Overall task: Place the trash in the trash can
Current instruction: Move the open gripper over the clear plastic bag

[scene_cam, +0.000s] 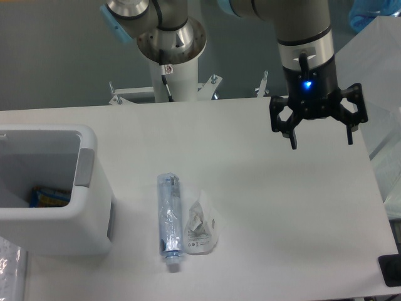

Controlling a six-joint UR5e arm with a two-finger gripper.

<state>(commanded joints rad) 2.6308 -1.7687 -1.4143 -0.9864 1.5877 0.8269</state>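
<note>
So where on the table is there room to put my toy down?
The big bare stretch of table lies right of the wrapper, under the open claw. Another runs along the back edge, behind the bottle. It is crowded at the left, where the trash can stands close beside the bottle and wrapper.

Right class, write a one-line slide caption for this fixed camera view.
Open gripper hovers above the table; bottle and wrapper lie beside the white trash can.
</note>
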